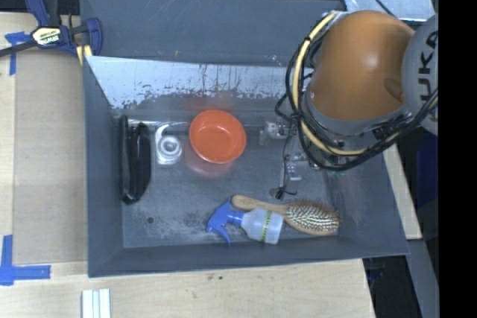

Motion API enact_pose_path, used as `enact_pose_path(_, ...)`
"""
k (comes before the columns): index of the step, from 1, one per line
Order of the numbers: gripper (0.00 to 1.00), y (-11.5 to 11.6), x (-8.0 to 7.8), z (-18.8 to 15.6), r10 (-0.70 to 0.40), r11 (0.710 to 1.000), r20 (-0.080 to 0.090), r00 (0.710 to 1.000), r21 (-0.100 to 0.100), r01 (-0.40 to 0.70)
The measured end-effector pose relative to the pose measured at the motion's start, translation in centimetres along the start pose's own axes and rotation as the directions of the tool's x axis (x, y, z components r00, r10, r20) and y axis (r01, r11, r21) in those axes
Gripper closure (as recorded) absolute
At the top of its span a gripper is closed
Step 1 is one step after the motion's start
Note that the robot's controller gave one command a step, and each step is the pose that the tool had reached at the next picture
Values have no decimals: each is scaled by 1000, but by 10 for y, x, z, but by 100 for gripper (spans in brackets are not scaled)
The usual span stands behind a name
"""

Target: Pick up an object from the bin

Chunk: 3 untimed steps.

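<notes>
The gripper (289, 179) hangs over the right half of the grey bin (104, 182), near the handle of a wooden hairbrush (302, 216) that lies by the near wall, touching a blue-nozzled spray bottle (250, 226). Whether the gripper is spread or closed cannot be told. An orange bowl (217, 136) sits to its left, with a small roll of white tape and a long black object (136, 160) beyond.
</notes>
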<state>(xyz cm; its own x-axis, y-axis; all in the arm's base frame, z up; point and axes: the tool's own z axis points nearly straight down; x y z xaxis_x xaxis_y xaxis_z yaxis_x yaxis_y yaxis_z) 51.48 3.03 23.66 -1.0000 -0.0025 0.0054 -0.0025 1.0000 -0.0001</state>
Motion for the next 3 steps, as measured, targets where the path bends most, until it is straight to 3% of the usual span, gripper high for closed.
enact_pose_path(1, 0, 0, -1, -4, 1, 1000, 9, 1000, -1, -1)
enact_pose_path(2, 0, 28, 22, 131, -17, 1000, 13, 1000, -1, 17)
enact_pose_path(3, 0, 40, 30, 79, -113, 994, 22, 993, 1, 113)
